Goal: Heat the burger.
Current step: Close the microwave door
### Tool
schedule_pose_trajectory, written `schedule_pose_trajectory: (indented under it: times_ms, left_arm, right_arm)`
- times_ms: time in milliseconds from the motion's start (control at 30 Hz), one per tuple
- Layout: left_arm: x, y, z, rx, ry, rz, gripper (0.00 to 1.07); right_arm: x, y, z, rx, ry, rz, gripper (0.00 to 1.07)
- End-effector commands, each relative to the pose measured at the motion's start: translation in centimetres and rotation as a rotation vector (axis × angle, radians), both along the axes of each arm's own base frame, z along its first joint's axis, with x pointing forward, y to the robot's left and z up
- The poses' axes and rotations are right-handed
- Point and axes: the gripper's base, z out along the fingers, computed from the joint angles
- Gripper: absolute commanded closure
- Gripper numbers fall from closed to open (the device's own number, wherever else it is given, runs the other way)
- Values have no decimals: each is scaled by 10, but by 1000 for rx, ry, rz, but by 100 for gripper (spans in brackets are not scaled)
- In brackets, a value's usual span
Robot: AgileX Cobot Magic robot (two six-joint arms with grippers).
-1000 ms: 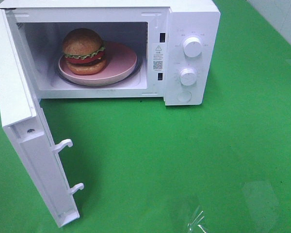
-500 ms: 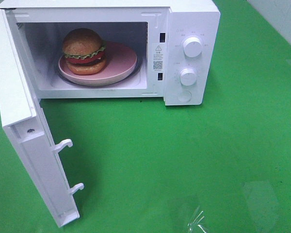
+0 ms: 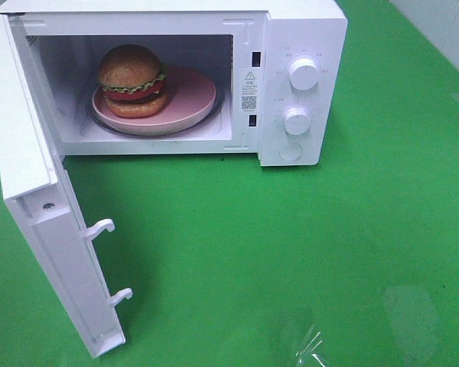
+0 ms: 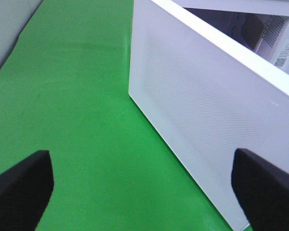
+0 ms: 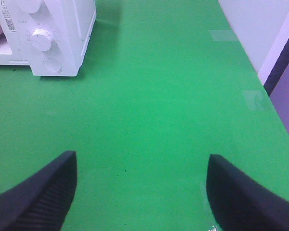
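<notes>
The burger (image 3: 132, 80), with a golden-brown bun and red and green filling, sits on a pink plate (image 3: 191, 95) inside the white microwave (image 3: 306, 46). The microwave door (image 3: 38, 222) stands swung wide open toward the front left. Neither gripper shows in the high view. In the left wrist view my left gripper (image 4: 142, 185) is open and empty, facing the outer face of the door (image 4: 202, 106) from a short distance. My right gripper (image 5: 139, 190) is open and empty over bare green table, well to the right of the microwave's knobs (image 5: 40, 38).
The green table (image 3: 291, 245) spreads in front of and right of the microwave. Two knobs (image 3: 303, 73) and a round button (image 3: 291, 151) sit on the control panel. Door latches (image 3: 99, 228) stick out from the door's inner edge. A wall edge (image 5: 279, 43) borders the table's right side.
Nothing has visibly moved in the high view; the burger, plate and door stay as they were.
</notes>
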Motion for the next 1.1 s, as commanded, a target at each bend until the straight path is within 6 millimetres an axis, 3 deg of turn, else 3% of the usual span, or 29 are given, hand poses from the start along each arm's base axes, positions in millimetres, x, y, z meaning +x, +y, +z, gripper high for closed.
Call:
schedule_pose_trajectory:
  times_ms: [33,67,100,167,200,233,267,333,367,633,833,1100]
  left_arm:
    - [9,4,7,30,-20,38,34]
    - [9,4,7,30,-20,38,34]
    - [13,5,9,40,-27,46,47]
    - [15,6,10,42,-35,49,54]
    - [19,6,13,44,-57,53,70]
    - [19,6,13,44,-57,53,70]
    - [23,7,17,43,-83,56,86]
    - [26,7,18,43,-92,58,92]
    - [32,8,22,42,-117,62,104]
    - [62,10,14,36,-163,74,107]
    - [87,13,-8,39,-265,97,107]
    - [102,16,-30,39,-424,126,107]
  right_arm:
    - [-4,0,0,-1,-33,-5,37]
    - [-4,0,0,-1,-33,-5,37]
    - [-4,0,0,-1,-33,-5,37]
    - [-4,0,0,-1,-33,-5,37]
    - [-4,0,0,-1,-33,-5,37]
    - [-4,0,0,-1,-33,-5,37]
    - [-4,0,0,-1,-33,-5,37]
    - [-4,0,0,-1,-33,-5,37]
    - [-4,0,0,-1,-33,-5,37]
    - [-4,0,0,-1,-33,-5,37]
    - [-4,0,0,-1,-33,-5,37]
    - [-4,0,0,-1,-33,-5,38]
